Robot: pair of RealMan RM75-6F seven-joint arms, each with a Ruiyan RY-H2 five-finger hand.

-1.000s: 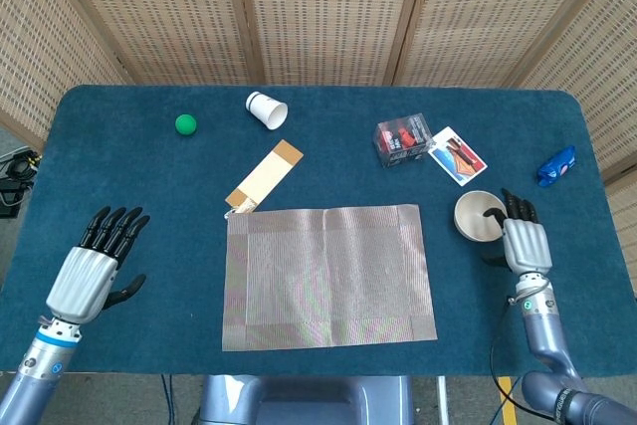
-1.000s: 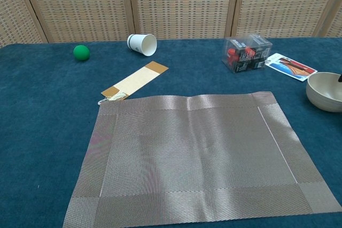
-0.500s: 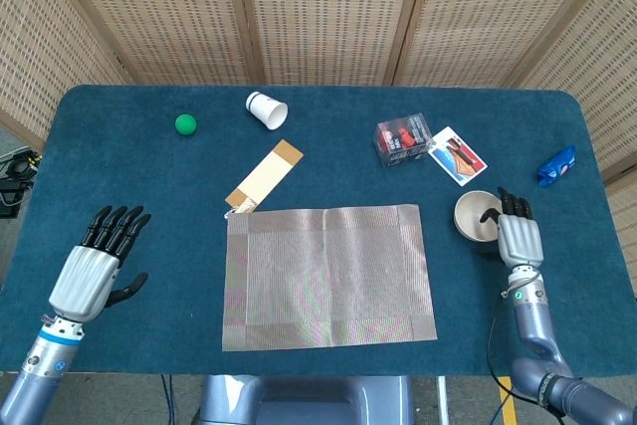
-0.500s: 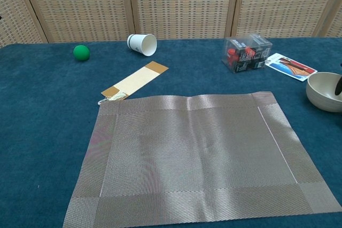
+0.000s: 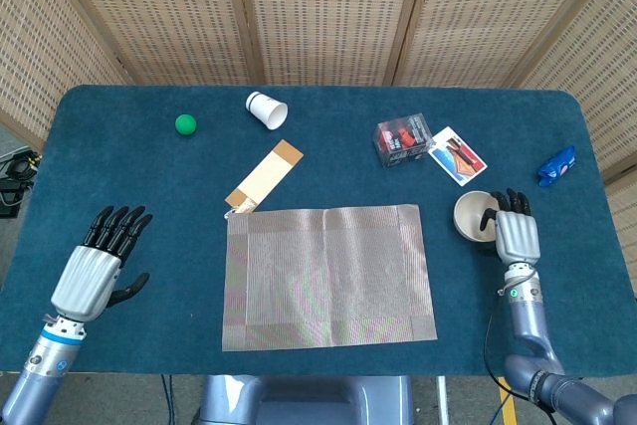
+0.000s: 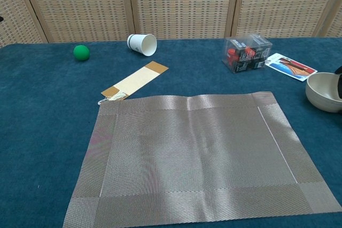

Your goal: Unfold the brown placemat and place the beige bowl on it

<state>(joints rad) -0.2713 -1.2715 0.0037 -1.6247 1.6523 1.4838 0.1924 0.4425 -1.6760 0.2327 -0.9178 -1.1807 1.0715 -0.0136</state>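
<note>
While the brown placemat [image 5: 329, 276] lies fully opened and flat at the middle of the blue table [image 5: 119, 186], my right hand [image 5: 516, 234] has crept up against the beige bowl [image 5: 476, 214] that stands just off the mat's right edge. Over the last second the hand has slid a little toward the far side of the table and closer in, so that my fingertips [image 5: 495, 204] now reach over the bowl's near rim; in the chest view only a dark sliver of them shows at the frame's edge beside the bowl [image 6: 323, 91]. Whether they are clamped on the rim or only resting there, I cannot tell. The bowl has barely shifted, upright and still on the cloth, not on the mat.

My left hand [image 5: 98, 266] hovers well apart at the table's near left, fingers spread and holding nothing, where it was a second ago.

The unfolding looks finished. What remains, as I judge it, is to secure the rim and carry the bowl leftward onto the mat, and this closing-in reads as the start of that grasp.
</note>
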